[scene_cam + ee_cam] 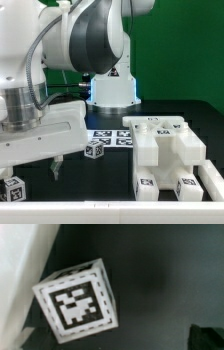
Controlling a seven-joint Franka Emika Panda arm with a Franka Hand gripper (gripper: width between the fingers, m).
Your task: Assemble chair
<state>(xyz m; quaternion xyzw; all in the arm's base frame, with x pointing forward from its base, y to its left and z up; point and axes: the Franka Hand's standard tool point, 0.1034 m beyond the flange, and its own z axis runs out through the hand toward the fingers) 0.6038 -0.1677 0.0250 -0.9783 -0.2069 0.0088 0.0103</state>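
Observation:
The chair's main white blocky structure (165,150), with tags on its faces, stands at the exterior view's right. A small white tagged cube (13,188) lies at the lower left, and another (95,150) lies near the middle. My gripper (32,168) hangs open and empty just above the lower-left cube. In the wrist view a tagged cube (78,303) lies tilted on the dark table, not held. One dark fingertip (205,336) shows at the corner, apart from the cube. A blurred white surface (15,274) fills one edge.
The marker board (112,135) lies flat in front of the robot base (112,92). The table is black, with a green backdrop behind it.

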